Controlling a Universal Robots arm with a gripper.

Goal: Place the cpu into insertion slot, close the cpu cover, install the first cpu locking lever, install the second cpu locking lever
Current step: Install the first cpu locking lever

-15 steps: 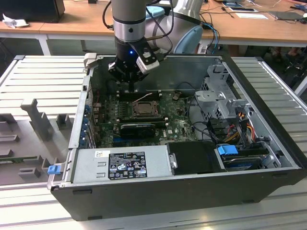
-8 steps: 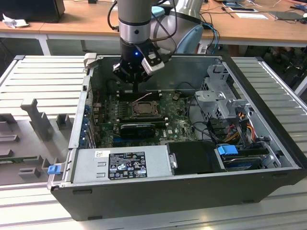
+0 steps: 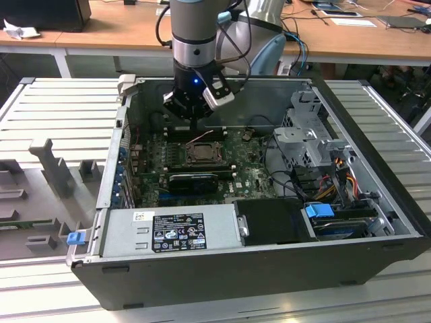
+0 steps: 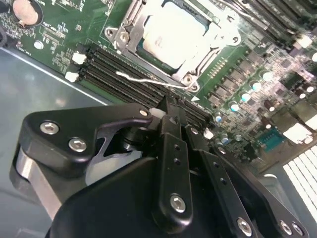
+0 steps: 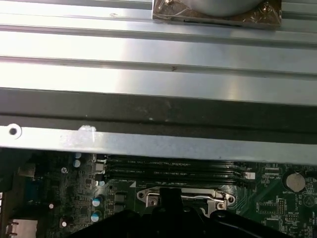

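1. An open computer case (image 3: 269, 269) lies on a ribbed metal bench (image 3: 60, 108), with the green motherboard (image 3: 249, 178) showing inside it.
2. The robot arm reaches down into the case, and its black gripper (image 3: 194, 116) hangs just above the far edge of the insertion slot (image 3: 201, 152).
3. In the second wrist view, the gripper's fingers (image 4: 173, 126) are pressed together and pinch nothing; their tip sits over the black memory slots (image 4: 124, 74) just beside the socket.
4. The cpu (image 4: 174, 33) lies flat in the insertion slot, its dull silver top facing up.
5. The cpu cover (image 4: 130, 21) frames the chip, lying down around it.
6. A thin silver lever wire (image 4: 148, 80) runs along the socket's far edge, between the socket and the memory slots.
7. A grey power supply (image 3: 168, 232) fills the case's near side.
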